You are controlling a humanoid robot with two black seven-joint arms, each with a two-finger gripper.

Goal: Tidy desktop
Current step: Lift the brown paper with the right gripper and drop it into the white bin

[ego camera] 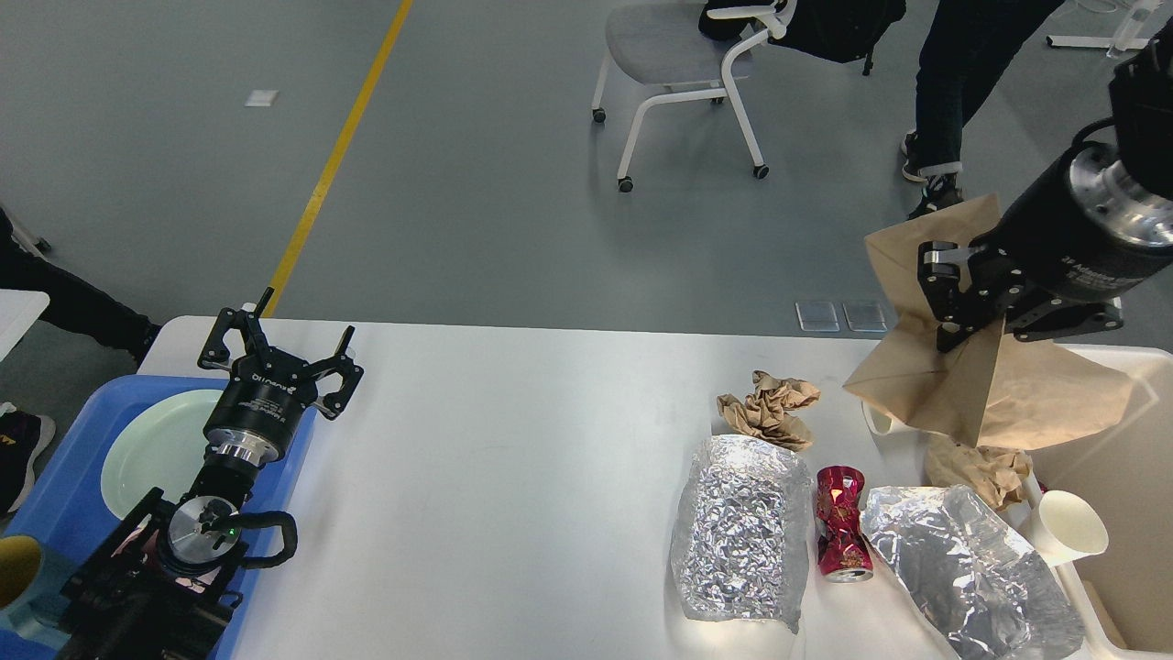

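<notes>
Worktop: the desktop to be tidied; white, rounded corners, filling the lower view. Its middle is bare; litter sits on its right part.

Blue tray: at the worktop's left end, carrying a pale green plate.

Cream bin: at the right edge, wall partly visible.

Brown paper sheet: large, creased, lifted off the worktop, hanging above the bin's near rim.

Foil bag, left: crinkled silver, lying flat.

Foil bag, right: flattened, its edge near the bin.

Crumpled brown paper wad: behind the left foil bag. A second wad lies under the hanging sheet.

Crushed red can: between the two foil bags.

White paper cup: tilted at the bin's rim.

Right claw: clenched on the upper part of the brown paper sheet.

Left claw: released, fingers spread, holding nothing, above the tray's far edge.

Risks, as judged: the sheet is wide and limp; let go too early, it may drape over the bin's rim or fall back on the worktop. Its trailing edge may sweep the cup or the wad.
</notes>
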